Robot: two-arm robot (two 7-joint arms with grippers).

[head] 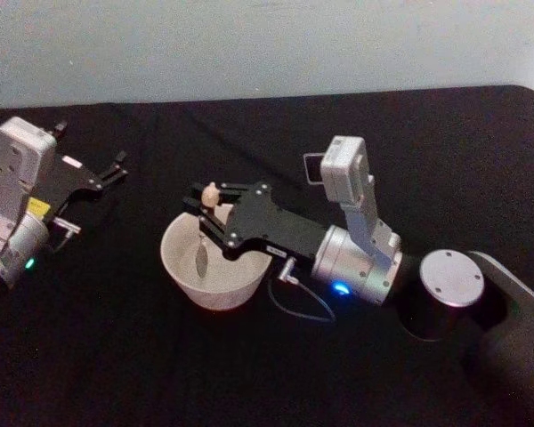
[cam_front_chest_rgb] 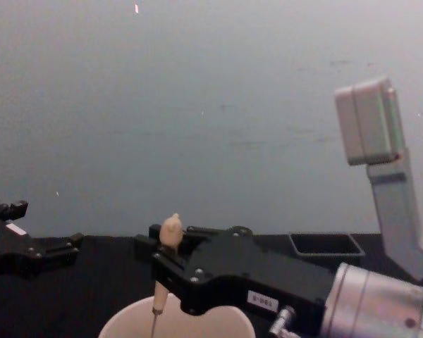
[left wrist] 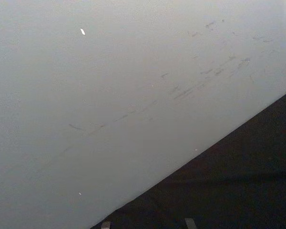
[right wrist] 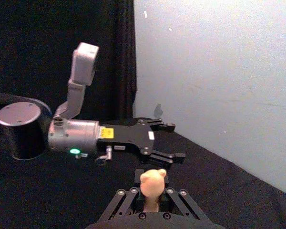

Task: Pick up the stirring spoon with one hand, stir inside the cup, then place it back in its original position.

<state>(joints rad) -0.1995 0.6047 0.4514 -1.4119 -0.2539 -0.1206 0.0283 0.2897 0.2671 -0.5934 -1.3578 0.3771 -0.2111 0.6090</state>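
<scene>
One stirring spoon (head: 211, 193), judged light and stiff, is being gripped by its wooden handle, below the knob, in the closed fingers of the right gripper (head: 205, 207), its bowl being hung inside the cup (head: 209, 292). At ten o'clock of it, the left gripper (head: 116, 171) is being held idle, fingers spread.

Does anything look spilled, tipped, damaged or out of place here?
Nothing stands out. The wide pale round cup stands upright on the black table. The right gripper holds the slim wooden-handled stirring spoon upright, its bowl inside the cup. The dark grey square holder sits level behind. The left gripper rests open at the left.
</scene>
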